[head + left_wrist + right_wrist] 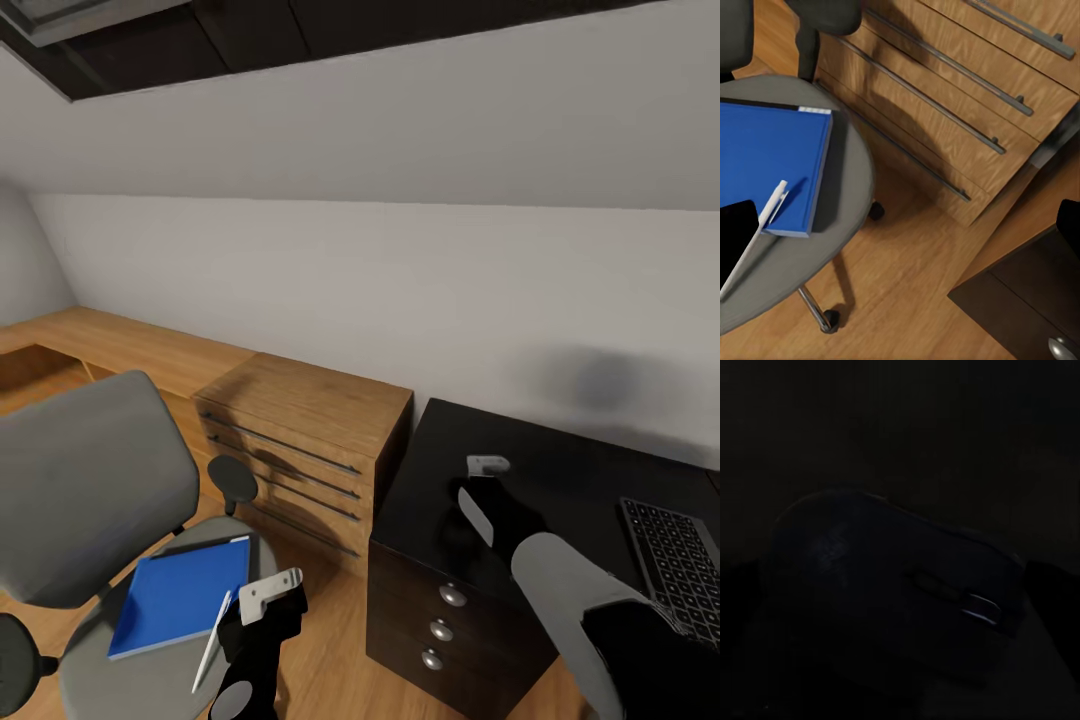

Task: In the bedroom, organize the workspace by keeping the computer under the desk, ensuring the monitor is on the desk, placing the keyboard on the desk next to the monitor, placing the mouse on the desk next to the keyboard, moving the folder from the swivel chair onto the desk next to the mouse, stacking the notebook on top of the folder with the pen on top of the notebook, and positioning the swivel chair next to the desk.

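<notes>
Mouse (896,585): on the desk (560,470), directly beneath my right gripper (478,490), jaws spread apart. Folder (180,595), pen (211,628): on swivel chair (90,480) seat, just beside my left gripper (268,597); its state I cannot tell.

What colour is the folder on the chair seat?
Bright blue folder, clearest in the left wrist view.

Attic bedroom workspace: sloped ceiling, wooden drawer chest (305,440), black desk (560,470), swivel chair (90,480), keyboard (675,560).
</notes>
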